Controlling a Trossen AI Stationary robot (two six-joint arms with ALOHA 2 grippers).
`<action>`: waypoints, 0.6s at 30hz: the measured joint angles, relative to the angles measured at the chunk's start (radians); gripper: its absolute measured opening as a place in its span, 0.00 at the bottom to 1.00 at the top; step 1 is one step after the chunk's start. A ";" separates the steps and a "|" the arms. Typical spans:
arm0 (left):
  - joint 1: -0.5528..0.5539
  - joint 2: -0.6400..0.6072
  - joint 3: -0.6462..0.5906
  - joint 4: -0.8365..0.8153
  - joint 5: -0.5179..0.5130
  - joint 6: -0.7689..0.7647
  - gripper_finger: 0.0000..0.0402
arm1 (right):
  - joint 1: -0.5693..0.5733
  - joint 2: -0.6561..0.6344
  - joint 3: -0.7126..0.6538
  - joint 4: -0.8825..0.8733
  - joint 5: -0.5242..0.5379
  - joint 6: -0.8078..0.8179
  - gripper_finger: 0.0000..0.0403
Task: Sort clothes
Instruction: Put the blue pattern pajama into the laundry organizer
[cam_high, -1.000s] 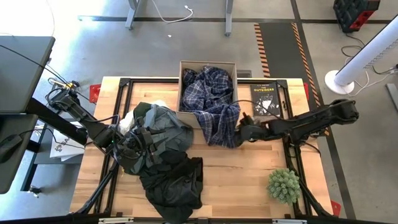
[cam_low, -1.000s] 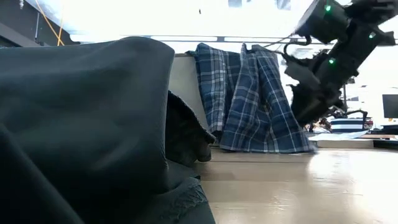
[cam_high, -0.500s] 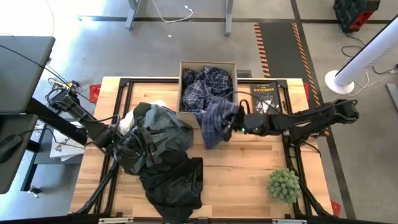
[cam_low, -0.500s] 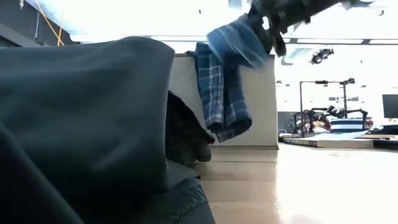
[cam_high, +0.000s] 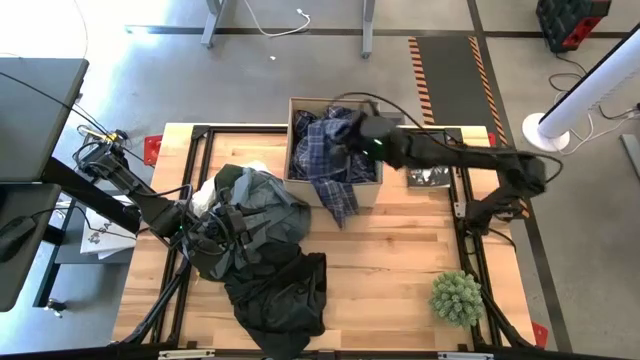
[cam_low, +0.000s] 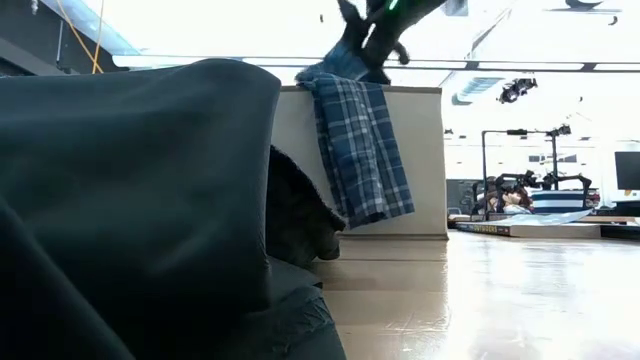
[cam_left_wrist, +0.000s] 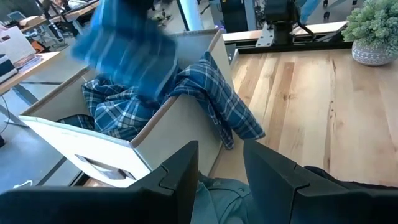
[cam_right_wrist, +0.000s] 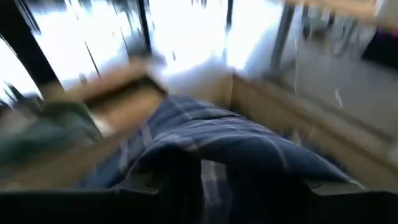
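The navy-and-white plaid shirt (cam_high: 325, 150) fills the tan cardboard box (cam_high: 296, 108) at the table's far middle. One end (cam_low: 365, 150) hangs down the box's near wall. My right gripper (cam_high: 346, 130) is above the box, shut on a raised bunch of this shirt. At the table's left, my left gripper (cam_left_wrist: 219, 168) stands open, pointing toward the box, over the grey-green garment (cam_high: 265, 215). I cannot tell whether it touches that garment. A black garment (cam_high: 285, 295) lies nearer the front edge, and a bit of white cloth (cam_high: 255, 167) shows behind the pile. My right gripper has a bunched part of the plaid shirt (cam_right_wrist: 217, 155) between its two fingers, and the cloth drapes over them and hides the pads. It comes from the table's right, slanting down a little. The bunch (cam_low: 340, 65) is lifted above the box's rim, and the rest lies in the box.
A black paperback book (cam_high: 432, 176) lies right of the box, partly under my right arm. A small green plant (cam_high: 457, 297) stands at the front right. Bare wood stretches between the box, the plant and the dark pile.
My right gripper has risen from the table in front of the box and swung toward the far edge, over the box, rolling as it went. It carried the hanging plaid cloth up with it. Now only a narrow end hangs down the near wall.
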 joint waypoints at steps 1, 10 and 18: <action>0.000 0.000 0.000 0.000 0.000 0.000 0.31 | -0.022 0.042 0.025 -0.053 -0.025 0.000 0.42; 0.000 0.000 0.000 0.000 -0.001 -0.001 0.31 | -0.120 0.362 0.089 -0.492 -0.089 -0.009 0.42; 0.004 0.000 0.000 0.001 -0.003 -0.001 0.31 | -0.138 0.271 0.183 -0.642 -0.074 -0.047 0.42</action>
